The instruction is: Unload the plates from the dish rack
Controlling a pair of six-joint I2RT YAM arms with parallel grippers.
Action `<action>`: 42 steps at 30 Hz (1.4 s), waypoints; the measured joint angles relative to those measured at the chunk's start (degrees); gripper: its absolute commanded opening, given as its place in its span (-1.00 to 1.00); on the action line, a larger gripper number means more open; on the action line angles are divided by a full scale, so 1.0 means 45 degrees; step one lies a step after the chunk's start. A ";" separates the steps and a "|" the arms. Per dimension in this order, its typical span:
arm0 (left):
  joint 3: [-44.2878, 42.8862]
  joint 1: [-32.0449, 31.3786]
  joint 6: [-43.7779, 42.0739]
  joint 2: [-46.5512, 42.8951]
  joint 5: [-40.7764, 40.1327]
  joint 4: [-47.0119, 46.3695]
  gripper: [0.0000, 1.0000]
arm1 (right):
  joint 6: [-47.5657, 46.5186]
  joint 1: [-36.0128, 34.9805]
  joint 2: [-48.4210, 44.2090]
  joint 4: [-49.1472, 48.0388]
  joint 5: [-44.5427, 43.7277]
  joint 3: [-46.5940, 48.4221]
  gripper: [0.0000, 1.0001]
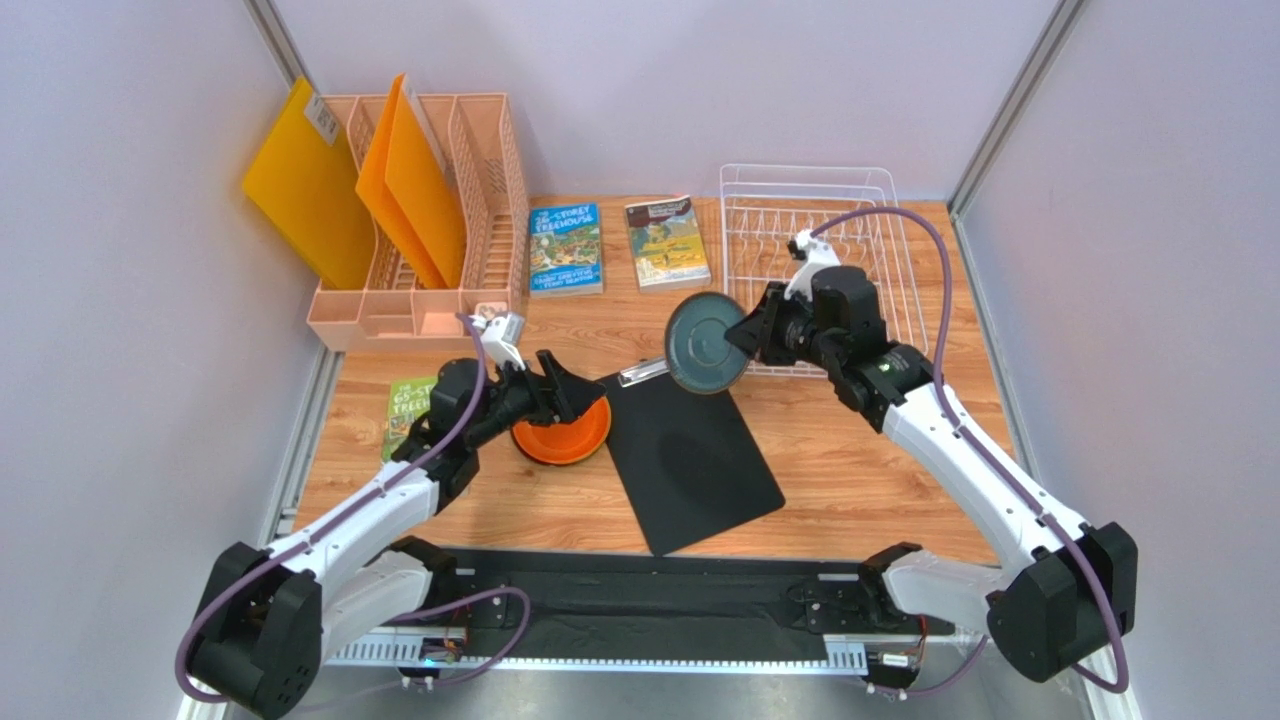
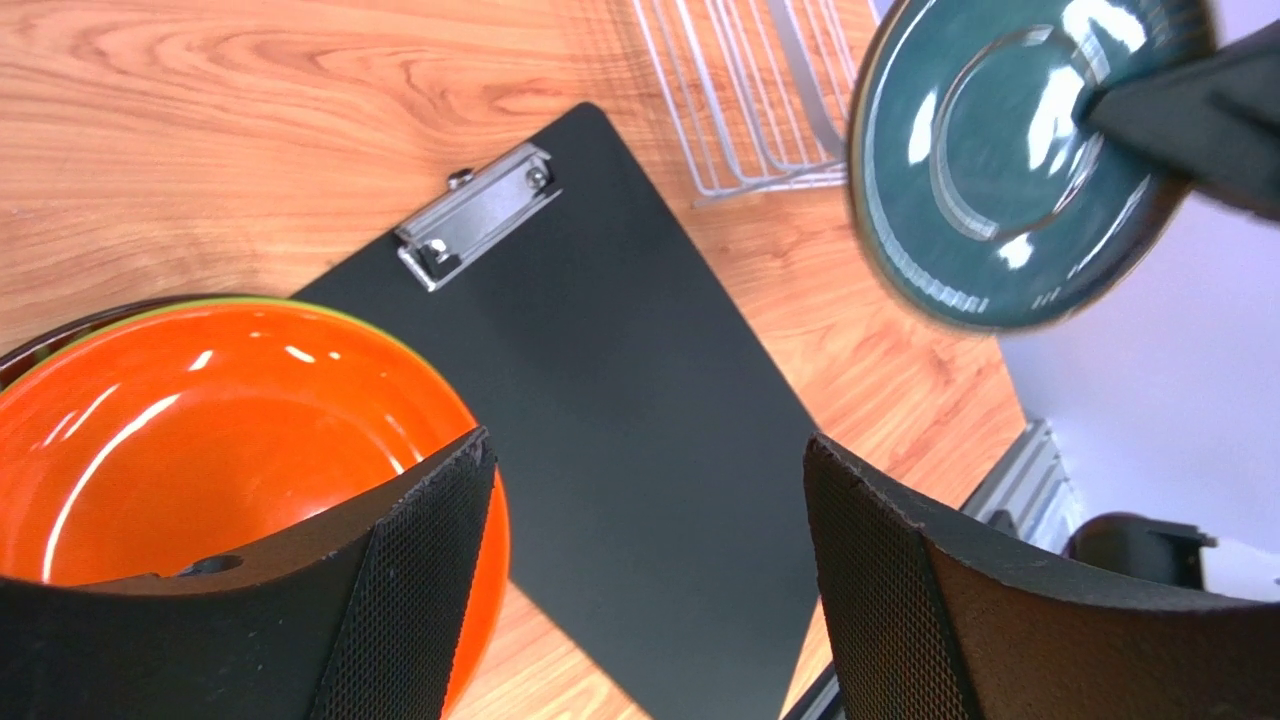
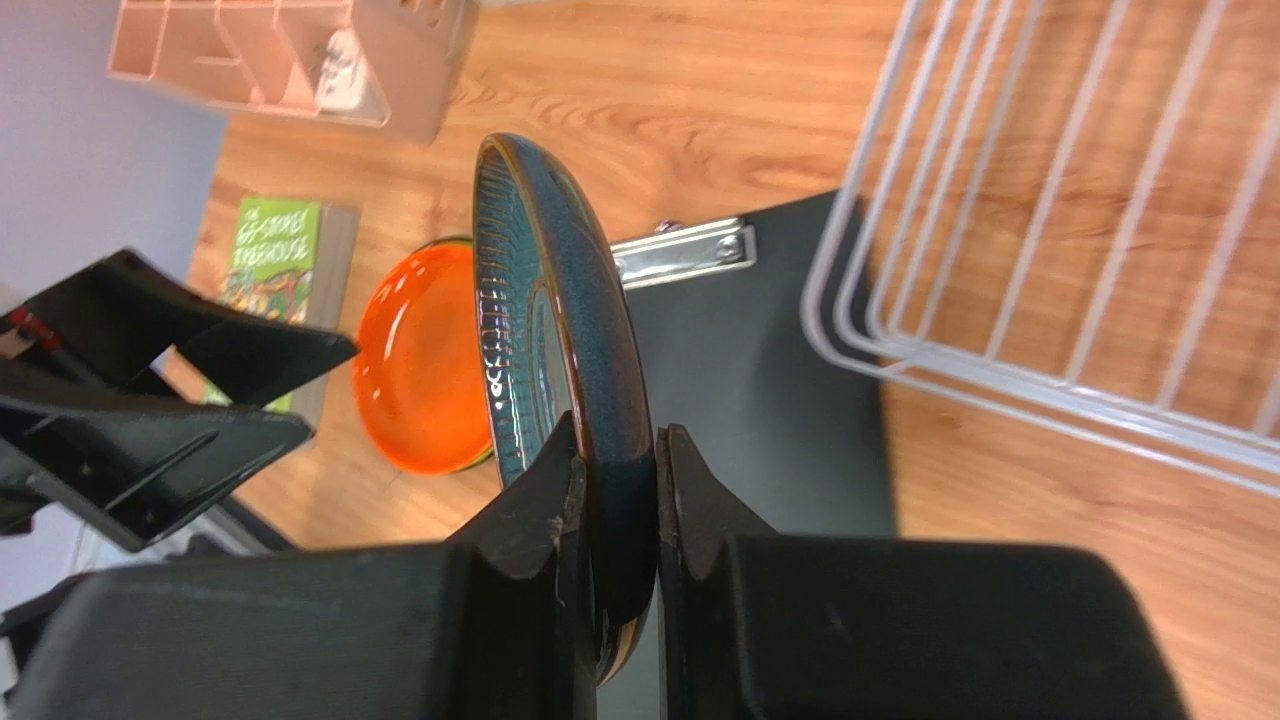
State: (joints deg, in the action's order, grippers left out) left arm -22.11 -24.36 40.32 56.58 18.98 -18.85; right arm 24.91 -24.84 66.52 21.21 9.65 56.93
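Right gripper, beside the white dish rack and above the black clipboard, clenches the teal-grey plate by its rim, plate on edge. Left gripper hangs released over the orange plate topping the stack. The teal-grey plate likely needs levelling before lowering, with the left gripper taking it over from the right. A green book reads "Treehouse".

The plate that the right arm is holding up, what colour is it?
The plate is dark teal-grey and glossy; the left wrist view shows it best.
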 measured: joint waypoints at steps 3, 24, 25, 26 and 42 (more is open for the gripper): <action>0.0005 -0.0058 0.0209 0.0058 0.0005 -0.0267 0.61 | 0.0466 -0.0471 0.0000 -0.0325 0.0423 -0.0398 -1.00; 0.0010 -0.0821 0.0845 0.1039 -0.0432 -0.1341 0.58 | 0.1962 -0.2671 0.1224 -0.2822 0.1025 -0.1234 -1.00; 0.0015 -0.0855 0.0879 0.0899 -0.0427 -0.1413 0.58 | 0.1938 -0.2783 0.1224 -0.2822 0.1039 -0.1234 -1.00; 0.0019 -0.0855 0.0894 0.0777 -0.0437 -0.1457 0.58 | 0.1938 -0.2846 0.1224 -0.2822 0.1069 -0.1234 -1.00; 0.0131 -0.0733 0.1588 0.0855 -0.0199 -0.2463 -0.80 | 0.3118 -0.2705 0.2409 -0.4779 0.3128 -0.1545 -1.00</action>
State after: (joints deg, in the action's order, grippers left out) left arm -21.52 -27.66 47.46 60.42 18.09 -29.93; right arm 38.94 -37.01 77.36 -0.30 23.73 49.98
